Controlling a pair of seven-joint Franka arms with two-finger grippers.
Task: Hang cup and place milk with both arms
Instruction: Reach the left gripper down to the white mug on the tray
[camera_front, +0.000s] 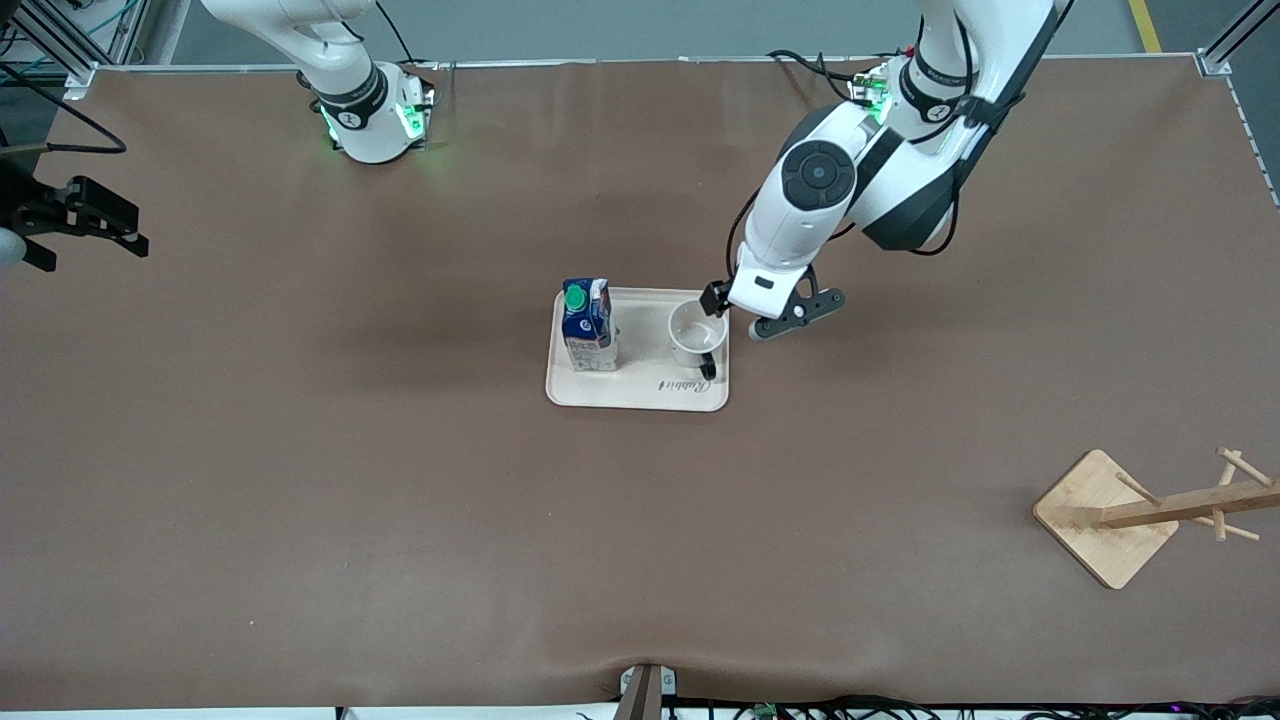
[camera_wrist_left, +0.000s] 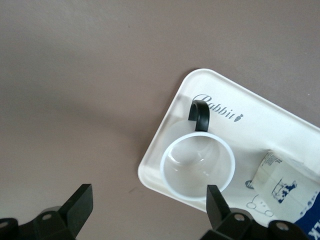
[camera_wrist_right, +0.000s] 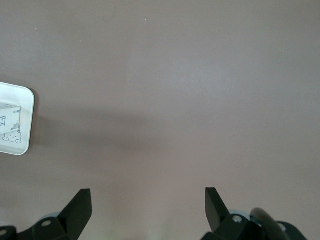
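Tray (camera_front: 640, 395): one, holds one cup (camera_front: 696, 335), one milk (camera_front: 587, 325).
Left gripper (camera_front: 745, 315): wide, over tray edge.
Right gripper (camera_front: 85, 225): wide, waits over bare table (camera_front: 300, 480).
Rack (camera_front: 1150, 515): one, far from tray.

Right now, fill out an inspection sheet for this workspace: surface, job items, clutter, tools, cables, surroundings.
Surface: brown table, bare apart from the items below.
Job items: white cup upright on the cream tray, handle toward the front camera; milk carton upright on the same tray, toward the right arm's end, apart from the cup.
Wooden cup rack: near the front camera, at the left arm's end of the table.
Clutter: nothing seen.
Left tool: open, over the tray edge beside the cup, holding nothing.
Right tool: open, over bare table at the right arm's end, waiting.
Cables: black leads by both arm bases and along the table's edges.
Surroundings: grey floor, metal framing at the table's corners.
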